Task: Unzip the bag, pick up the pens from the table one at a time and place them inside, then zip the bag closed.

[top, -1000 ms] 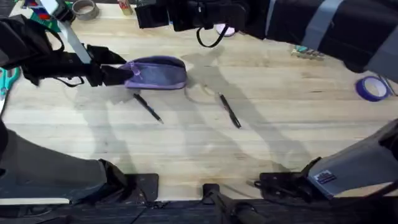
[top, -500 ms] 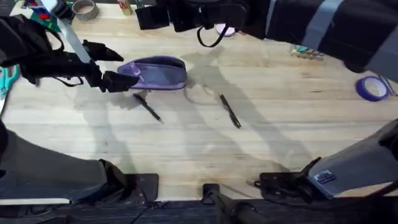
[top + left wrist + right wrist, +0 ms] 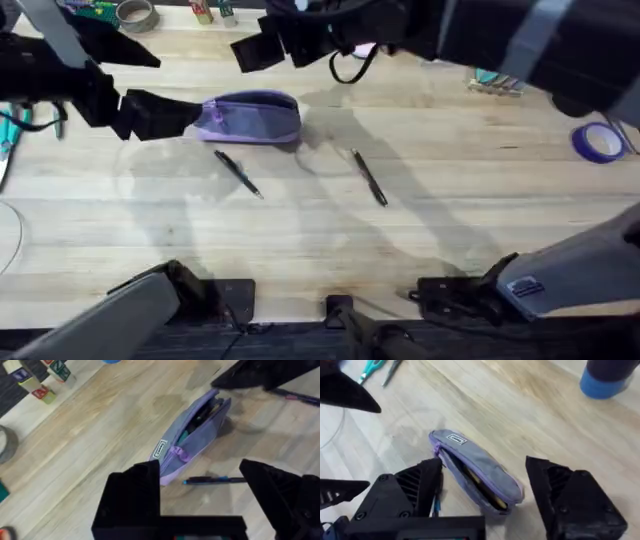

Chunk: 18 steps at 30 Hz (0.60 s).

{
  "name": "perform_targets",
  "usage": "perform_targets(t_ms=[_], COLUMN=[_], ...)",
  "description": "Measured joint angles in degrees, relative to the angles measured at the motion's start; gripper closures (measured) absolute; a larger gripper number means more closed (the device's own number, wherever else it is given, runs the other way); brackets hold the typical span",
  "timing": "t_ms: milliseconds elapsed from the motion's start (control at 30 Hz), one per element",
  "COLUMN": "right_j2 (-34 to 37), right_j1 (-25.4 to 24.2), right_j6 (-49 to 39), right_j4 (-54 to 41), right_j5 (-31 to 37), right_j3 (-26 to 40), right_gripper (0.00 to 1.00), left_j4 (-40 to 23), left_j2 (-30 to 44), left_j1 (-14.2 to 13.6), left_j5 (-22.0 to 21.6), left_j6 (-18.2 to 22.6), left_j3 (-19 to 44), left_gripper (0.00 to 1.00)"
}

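Note:
The lavender bag (image 3: pixel 250 117) lies at the back left of the table (image 3: pixel 450 220), its zipper open along the top (image 3: pixel 192 435) (image 3: pixel 475 470). One black pen (image 3: pixel 238 173) lies just in front of the bag (image 3: pixel 215 480). The other pen (image 3: pixel 369 177) lies farther right. My left gripper (image 3: pixel 148 85) is open at the bag's left end, apart from it (image 3: pixel 205 505). High over the bag's back edge, my right gripper (image 3: pixel 285 42) is open, with nothing between its fingers (image 3: pixel 485 510).
Teal scissors (image 3: pixel 10 130) (image 3: pixel 370 370) lie at the left edge. A grey tape roll (image 3: pixel 135 14) and small blocks (image 3: pixel 210 12) sit at the back left. A purple tape roll (image 3: pixel 598 141) is at the right edge.
My left gripper let go of the bag's left end, opened and drew back to the left. The right arm shifted a little toward the front above the bag. Bag and pens stayed put.

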Motion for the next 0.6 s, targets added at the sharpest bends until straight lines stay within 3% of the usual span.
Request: perform_targets(t_ms=[433,600], right_j2=[-4.3,-4.0], right_j1=[0.0,0.5], right_j6=[-7.7,-10.2], right_j4=[-5.3,-6.5], right_j5=[0.0,0.0], right_j3=[0.2,4.1], right_gripper=[0.006,0.006], left_j4=[0.0,0.0], left_j2=[-3.2,-3.2], left_j1=[0.0,0.0], left_j5=[-2.4,-2.4], left_j6=[-1.5,-1.5], left_j3=[0.0,0.0], left_gripper=[0.008,0.008])
